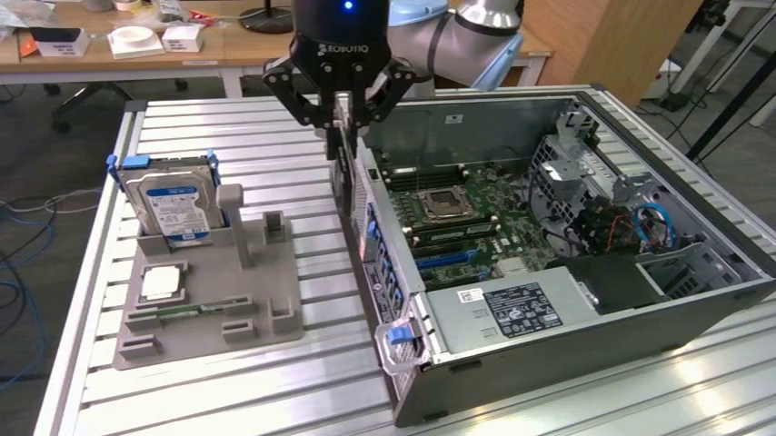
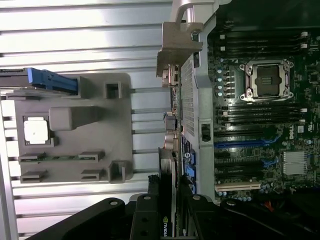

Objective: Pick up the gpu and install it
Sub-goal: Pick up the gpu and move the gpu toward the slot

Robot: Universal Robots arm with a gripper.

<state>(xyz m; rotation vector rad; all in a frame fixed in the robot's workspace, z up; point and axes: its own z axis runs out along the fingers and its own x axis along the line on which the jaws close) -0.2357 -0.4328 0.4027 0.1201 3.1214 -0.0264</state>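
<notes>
Tabletop [image 1: 243,400]: carries the open computer case [image 1: 546,363]
Motherboard [image 1: 485,213]: blue slots bare, no card seated
My hand [image 1: 343,123]: clenched on the gpu [image 1: 342,150], over the computer case's rear wall
The gpu: lifted, hanging edge-down, clear of any slot
Progress: I judge pickup done, seating left

The gripper [image 1: 343,127] clamps the gpu [image 1: 341,147] edge-on, just above the wall of the open computer case [image 1: 546,372] on the exterior view's left. Beside that case, further left, a grey holder tray [image 1: 249,295] carries a hard drive [image 1: 174,207].
</notes>
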